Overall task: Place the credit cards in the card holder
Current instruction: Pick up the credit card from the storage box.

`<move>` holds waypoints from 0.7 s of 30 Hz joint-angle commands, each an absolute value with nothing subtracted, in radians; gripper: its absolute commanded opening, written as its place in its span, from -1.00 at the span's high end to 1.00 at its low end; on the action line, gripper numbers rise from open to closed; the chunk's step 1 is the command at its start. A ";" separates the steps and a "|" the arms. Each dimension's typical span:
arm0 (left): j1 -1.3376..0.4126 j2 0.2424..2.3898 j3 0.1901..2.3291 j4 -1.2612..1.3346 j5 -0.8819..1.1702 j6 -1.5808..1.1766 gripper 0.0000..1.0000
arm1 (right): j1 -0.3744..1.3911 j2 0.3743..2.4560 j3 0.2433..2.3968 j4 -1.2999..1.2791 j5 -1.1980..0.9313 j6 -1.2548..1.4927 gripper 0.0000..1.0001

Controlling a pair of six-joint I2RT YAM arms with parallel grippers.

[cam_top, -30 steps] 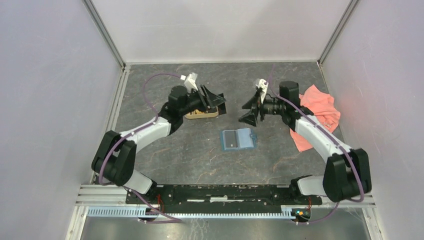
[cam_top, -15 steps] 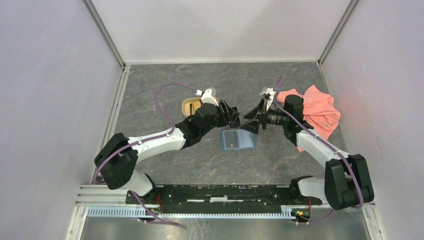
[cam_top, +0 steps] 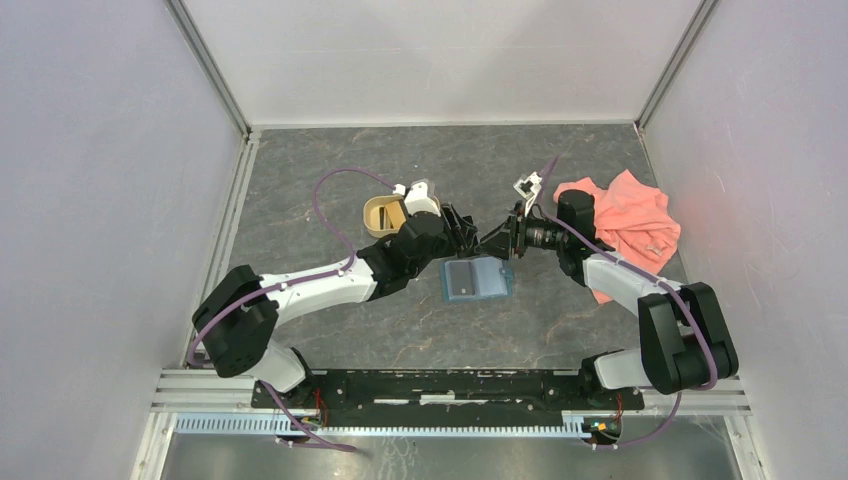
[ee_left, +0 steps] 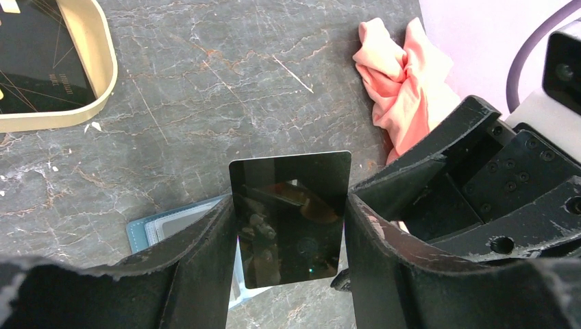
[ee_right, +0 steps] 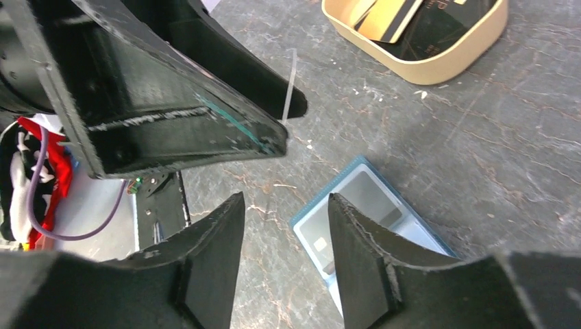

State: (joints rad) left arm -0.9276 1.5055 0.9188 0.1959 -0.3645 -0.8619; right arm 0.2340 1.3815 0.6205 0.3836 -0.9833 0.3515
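My left gripper [ee_left: 289, 205] is shut on a black credit card [ee_left: 291, 226], held upright by its side edges above the open teal card holder [ee_left: 161, 229]. In the top view the left gripper [cam_top: 465, 232] and right gripper [cam_top: 500, 240] nearly meet tip to tip just above the card holder [cam_top: 477, 279]. My right gripper [ee_right: 286, 205] is open and empty, facing the left gripper's fingers [ee_right: 192, 116] and the card's thin edge [ee_right: 291, 82]. The card holder [ee_right: 363, 205] lies flat, with a chip card showing in one pocket. More cards, gold [ee_right: 390, 17] and black [ee_right: 445, 27], lie in the tan tray.
The tan oval tray [cam_top: 383, 213] stands left of the grippers, also in the left wrist view [ee_left: 96, 75], but at the upper right in the right wrist view [ee_right: 425, 68]. A crumpled pink cloth [cam_top: 625, 225] lies at the right, behind the right arm. Pale walls enclose the table.
My left gripper has moved a little lower and closer to the card holder with the black card. My right gripper has moved down to meet it.
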 commanded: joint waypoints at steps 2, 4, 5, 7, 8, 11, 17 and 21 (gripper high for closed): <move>-0.941 1.517 0.959 0.204 -0.408 -0.830 0.26 | 0.256 1.390 0.652 0.473 -0.986 0.408 0.02; -0.947 1.519 0.959 0.204 -0.407 -0.830 0.26 | 0.257 1.407 0.653 0.489 -0.994 0.432 0.13; -0.948 1.517 0.958 0.204 -0.407 -0.830 0.26 | 0.257 1.416 0.653 0.500 -1.000 0.445 0.20; -0.953 1.516 0.958 0.204 -0.405 -0.831 0.26 | 0.259 1.431 0.651 0.521 -1.011 0.470 0.40; -0.955 1.513 0.959 0.204 -0.405 -0.831 0.26 | 0.258 1.435 0.648 0.530 -1.017 0.479 0.57; -0.960 1.497 0.949 0.220 -0.393 -0.824 0.20 | 0.258 1.435 0.636 0.564 -1.036 0.508 1.00; -0.957 1.346 0.904 0.226 -0.437 -0.707 -0.73 | 0.242 1.347 0.520 0.646 -1.053 0.534 1.00; -0.938 1.185 0.820 0.234 -0.436 -0.593 -0.99 | 0.219 1.299 0.435 0.645 -1.100 0.533 1.00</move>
